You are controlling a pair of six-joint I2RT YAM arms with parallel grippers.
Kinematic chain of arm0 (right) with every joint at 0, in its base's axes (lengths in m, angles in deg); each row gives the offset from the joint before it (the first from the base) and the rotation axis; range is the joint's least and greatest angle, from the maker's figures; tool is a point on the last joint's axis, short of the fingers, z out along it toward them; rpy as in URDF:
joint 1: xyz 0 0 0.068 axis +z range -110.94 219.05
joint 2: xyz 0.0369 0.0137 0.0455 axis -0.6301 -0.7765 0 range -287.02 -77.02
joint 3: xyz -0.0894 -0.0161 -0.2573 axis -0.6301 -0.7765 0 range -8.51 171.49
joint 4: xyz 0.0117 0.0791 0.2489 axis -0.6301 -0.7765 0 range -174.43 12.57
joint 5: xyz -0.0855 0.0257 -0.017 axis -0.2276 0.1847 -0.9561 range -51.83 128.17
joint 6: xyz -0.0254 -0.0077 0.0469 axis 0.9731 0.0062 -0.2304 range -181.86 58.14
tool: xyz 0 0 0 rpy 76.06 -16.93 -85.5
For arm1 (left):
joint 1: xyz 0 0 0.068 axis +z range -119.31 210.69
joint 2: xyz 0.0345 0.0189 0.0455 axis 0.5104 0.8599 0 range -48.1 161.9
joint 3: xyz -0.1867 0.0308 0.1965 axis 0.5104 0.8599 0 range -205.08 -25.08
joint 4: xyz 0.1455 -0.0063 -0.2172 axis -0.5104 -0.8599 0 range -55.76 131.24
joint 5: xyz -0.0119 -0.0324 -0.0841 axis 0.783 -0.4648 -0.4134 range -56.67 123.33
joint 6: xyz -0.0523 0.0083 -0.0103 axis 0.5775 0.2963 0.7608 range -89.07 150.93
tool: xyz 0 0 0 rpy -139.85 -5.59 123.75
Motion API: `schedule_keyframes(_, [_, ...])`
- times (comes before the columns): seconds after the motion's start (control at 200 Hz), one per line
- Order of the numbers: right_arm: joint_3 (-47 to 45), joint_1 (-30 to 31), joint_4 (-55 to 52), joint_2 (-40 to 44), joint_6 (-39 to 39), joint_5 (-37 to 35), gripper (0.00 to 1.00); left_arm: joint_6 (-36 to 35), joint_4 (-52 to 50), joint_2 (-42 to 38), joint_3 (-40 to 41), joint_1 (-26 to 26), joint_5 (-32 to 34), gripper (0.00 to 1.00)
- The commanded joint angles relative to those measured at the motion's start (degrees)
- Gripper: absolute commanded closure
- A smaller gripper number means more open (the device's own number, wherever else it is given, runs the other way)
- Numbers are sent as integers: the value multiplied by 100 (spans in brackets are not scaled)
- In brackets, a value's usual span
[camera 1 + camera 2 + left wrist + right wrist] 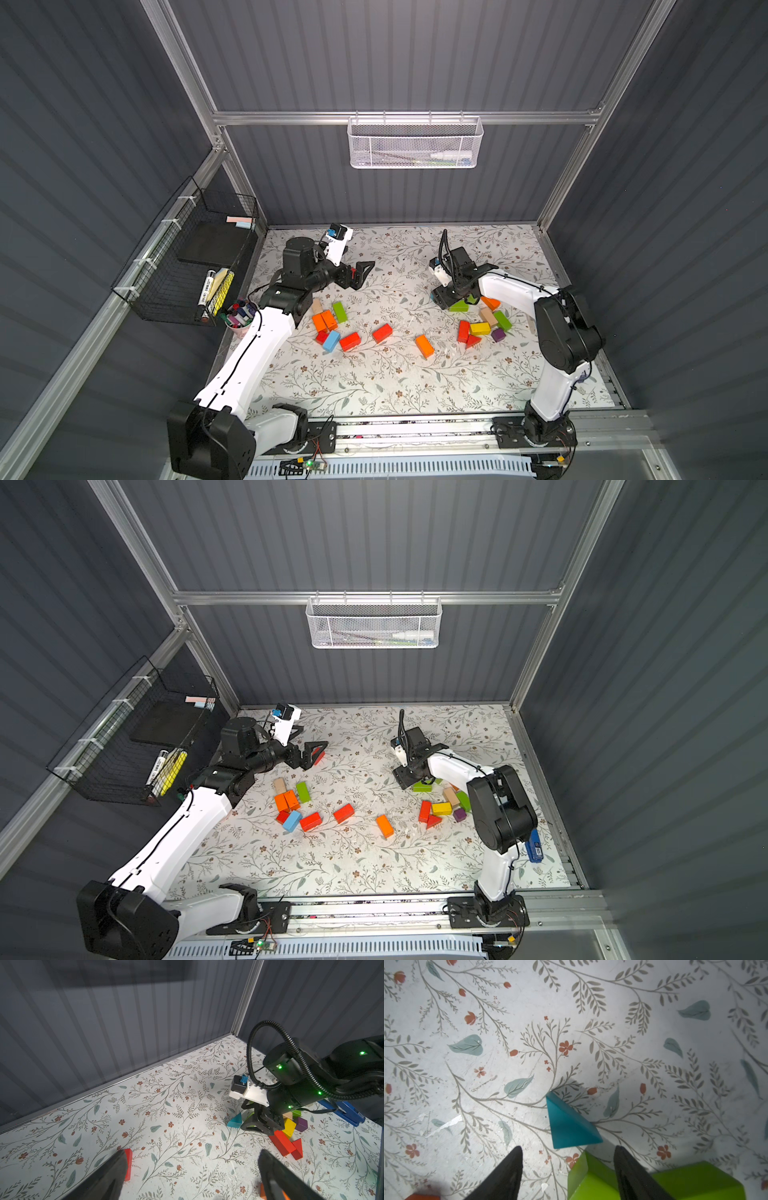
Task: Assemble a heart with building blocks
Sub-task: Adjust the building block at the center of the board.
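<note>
Only the wrist views plainly show the teal wedge [569,1124].

Blocks [382,333] look matt-painted, probably wood; the tabletop [365,386] is smooth (lightly scuffed).

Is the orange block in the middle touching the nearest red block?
Apart. Both top views show bare table between the orange block and the red block.

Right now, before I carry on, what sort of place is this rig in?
Most likely an enclosed robot test booth, not a home: grey ribbed wall panels in an aluminium frame, a floral-printed tabletop strewn with painted wooden blocks, and a white mesh basket hung on the back wall.
</note>
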Motion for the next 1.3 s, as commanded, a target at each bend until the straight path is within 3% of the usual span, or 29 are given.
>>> schedule_keyframes(0.0, [234,78,-81,-194,408,-155,28,62,123,8,43,30,-8,1])
schedule_keyframes(0.265, [598,135,-189,-552,713,-249,32,86,162,74,43,30,-54,1])
schedule_keyframes(0.445, [665,184,-334,-615,724,-330,45,15,67,14,36,30,18,1])
schedule_keyframes(0.645, [716,198,-519,-672,722,-312,50,15,77,36,32,30,30,1])
schedule_keyframes(0.905, [808,293,-610,-726,777,-314,64,58,118,16,36,30,-46,1])
schedule_keyframes(1.296, [1111,486,-787,-954,873,-213,72,61,135,7,36,30,-61,1])
